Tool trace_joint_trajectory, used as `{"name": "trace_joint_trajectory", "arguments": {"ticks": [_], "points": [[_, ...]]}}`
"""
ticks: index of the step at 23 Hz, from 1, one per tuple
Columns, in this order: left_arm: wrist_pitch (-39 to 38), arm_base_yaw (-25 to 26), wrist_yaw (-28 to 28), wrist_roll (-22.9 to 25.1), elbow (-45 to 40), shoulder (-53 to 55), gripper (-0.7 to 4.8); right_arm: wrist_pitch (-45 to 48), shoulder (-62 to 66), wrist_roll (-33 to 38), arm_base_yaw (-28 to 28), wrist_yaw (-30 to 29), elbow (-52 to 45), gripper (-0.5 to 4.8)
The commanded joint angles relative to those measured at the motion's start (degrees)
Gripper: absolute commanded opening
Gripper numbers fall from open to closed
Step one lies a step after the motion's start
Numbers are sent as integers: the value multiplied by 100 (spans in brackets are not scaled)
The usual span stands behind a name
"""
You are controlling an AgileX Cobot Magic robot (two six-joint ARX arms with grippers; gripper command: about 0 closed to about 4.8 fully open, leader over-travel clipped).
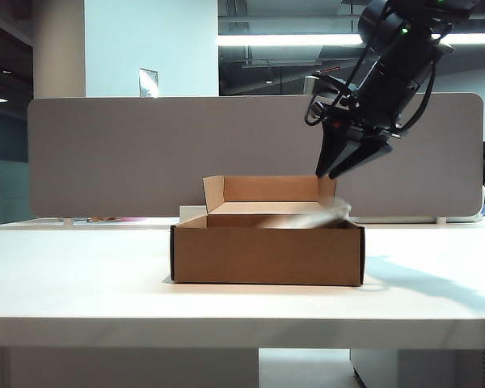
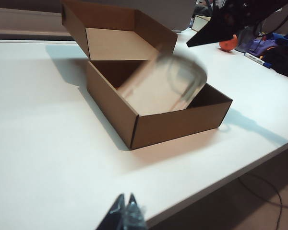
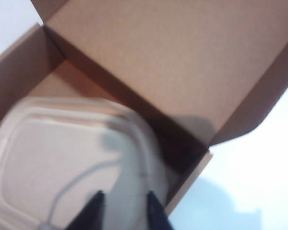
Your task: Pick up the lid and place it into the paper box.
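Pulp lid, blurred, drops into the cardboard box beneath my parted, empty right gripper; I should lift straight clear, while my left gripper, tips together, idles well apart.

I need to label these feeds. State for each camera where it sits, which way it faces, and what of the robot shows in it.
Exterior view: table height, facing the paper box front; the right gripper hangs open above its right end.
Left wrist view: beside the table, looking across at the box and the blurred lid; the left gripper tips show.
Right wrist view: above, looking down into the box at the lid; parted fingers show.
All three share box and lid.
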Motion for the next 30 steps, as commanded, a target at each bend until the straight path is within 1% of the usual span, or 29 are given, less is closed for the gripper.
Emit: {"name": "trace_joint_trajectory", "arguments": {"ticks": [1, 3, 8, 9, 12, 15, 17, 19, 20, 22, 23, 25, 27, 30], "points": [[-85, -7, 11, 4, 11, 7, -5, -173, -22, 2, 7, -50, 24, 132], [-85, -7, 13, 4, 11, 7, -5, -173, -22, 4, 7, -57, 24, 182], [-85, -7, 13, 4, 11, 7, -5, -223, -26, 50, 9, -31, 24, 175], [-85, -7, 13, 4, 11, 7, -5, -282, -57, 50, 9, -31, 24, 122], [-85, -7, 13, 2, 11, 7, -5, -389, -173, 55, 0, -31, 24, -4], [-85, -7, 11, 4, 11, 7, -5, -398, -404, 219, -7, -33, 24, -9], [-83, -7, -105, 4, 11, 7, -5, -332, -608, 422, -7, -35, 24, -9], [-46, -7, -498, 4, 11, 7, -5, -358, -785, 553, -7, -42, 17, -9], [20, -7, -896, 4, 11, 7, -5, -380, -898, 610, -7, -42, -24, -9], [151, -7, -1523, 2, 11, 7, -5, -330, -1084, 632, -7, -37, -188, -9], [291, -7, -2100, 2, 11, 7, -5, -179, -1296, 634, -9, -28, -457, -9], [428, -7, -2594, 4, 11, 7, -5, 133, -1692, 697, -90, -13, -992, -9], [442, -7, -2787, 7, 11, 7, -5, 505, -2103, 898, -177, -15, -1539, -9], [450, -4, -2896, 9, 11, 7, -5, 1008, -2645, 1163, -345, -13, -2234, -9]]}}
